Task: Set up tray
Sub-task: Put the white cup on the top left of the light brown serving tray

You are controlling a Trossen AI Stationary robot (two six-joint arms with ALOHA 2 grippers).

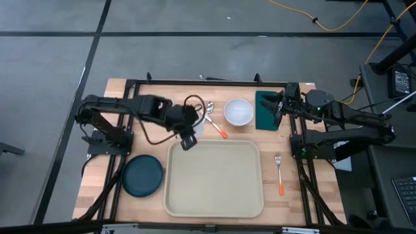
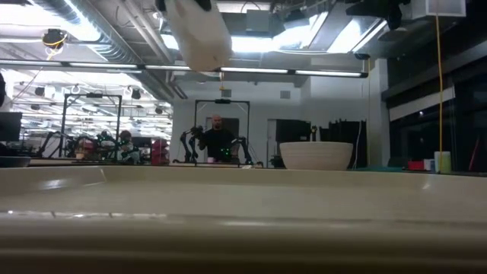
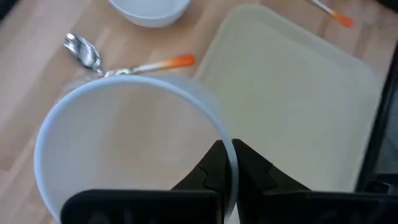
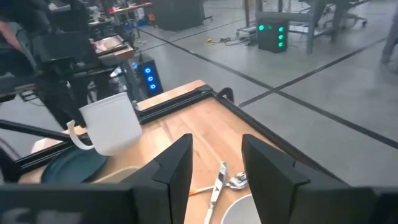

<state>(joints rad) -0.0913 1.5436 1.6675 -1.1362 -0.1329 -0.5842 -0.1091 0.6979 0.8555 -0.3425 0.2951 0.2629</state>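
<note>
The tray (image 1: 214, 179), cream with rounded corners and a raised rim, is seen lying at the desk's (image 1: 292, 198) near middle. At its eleven o'clock corner a white mug (image 3: 130, 143) is held aloft, its rim pinched by the left gripper (image 3: 229, 163). The right gripper (image 4: 214, 158) is spread at two o'clock. A far-off person (image 2: 218, 137) is hard to make out.

I see the wooden table (image 1: 296, 195) carrying tray (image 1: 214, 179) near-centre, dark plate (image 1: 142, 175) left, fork (image 1: 279, 172) right, bowl (image 1: 238, 112), spoon (image 1: 214, 121) and green napkin (image 1: 266, 110) far.
</note>
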